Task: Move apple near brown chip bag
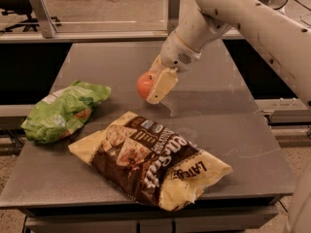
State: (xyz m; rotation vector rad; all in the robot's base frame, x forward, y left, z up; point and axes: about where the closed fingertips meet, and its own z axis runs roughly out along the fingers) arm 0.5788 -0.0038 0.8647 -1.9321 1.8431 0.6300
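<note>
Gripping the apple (144, 85), the claw (153, 89) hangs just behind the brown chip bag (150, 161), where a high release risks rolling.

My one camera looks down from above the near edge of the grey metal worktop (243, 140), facing across it, close in. My cream two-finger tool (150, 92), gripping the small red-orange apple (142, 84), hangs upper-centre.

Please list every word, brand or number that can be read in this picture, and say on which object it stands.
"LATE": upside down on the brown chip bag, at its pale yellow end.
The same bag's large white lettering: too blurred to read.
Green chip bag: print too blurred to read.
Gripper, jaws shut on the apple above the table: no text.
</note>
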